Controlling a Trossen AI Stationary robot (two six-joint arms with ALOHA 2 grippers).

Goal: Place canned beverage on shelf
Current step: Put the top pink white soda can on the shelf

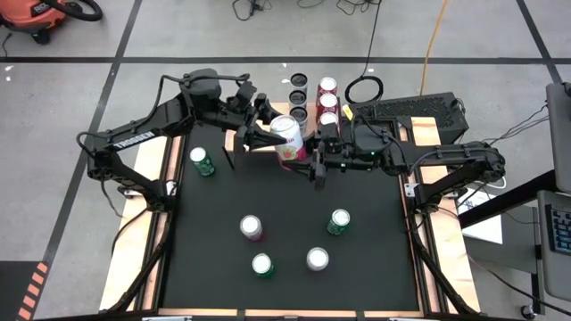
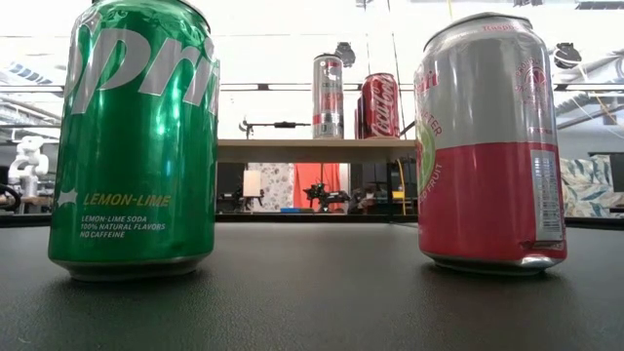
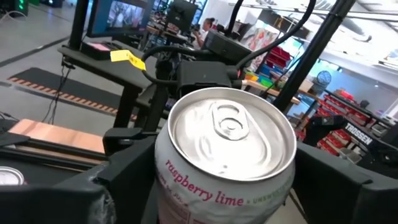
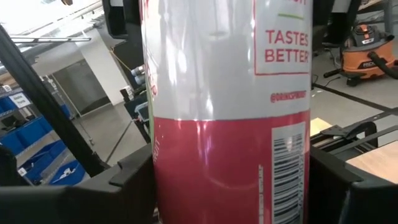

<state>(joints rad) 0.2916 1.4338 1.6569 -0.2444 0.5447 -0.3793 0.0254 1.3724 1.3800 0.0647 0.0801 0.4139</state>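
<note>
- Between both grippers, up off the table, the raspberry-lime can (image 1: 287,135) is sitting mid-handover: the right gripper (image 1: 314,153) is clamped on its body, and the left gripper (image 1: 259,135) has its fingers on either side of it. I can't tell if the left one is actually squeezing yet.
- Judging by that, one side needs to be gripping firmly before the other is letting go, and the can should be staying upright so it isn't slipping.
- Just beyond the right gripper, the shelf (image 1: 348,114) is already carrying cans: a red cola can (image 2: 379,104) and a tall silver can (image 2: 328,96) among them, packed in a tight cluster, so free plank looks to be off to the side of them.
- Nearer the front of the table, well away from both grippers, loose cans are standing around, including a green lemon-lime can (image 2: 136,136) and a pink-and-silver can (image 2: 490,144). None of them is blocking the path.
</note>
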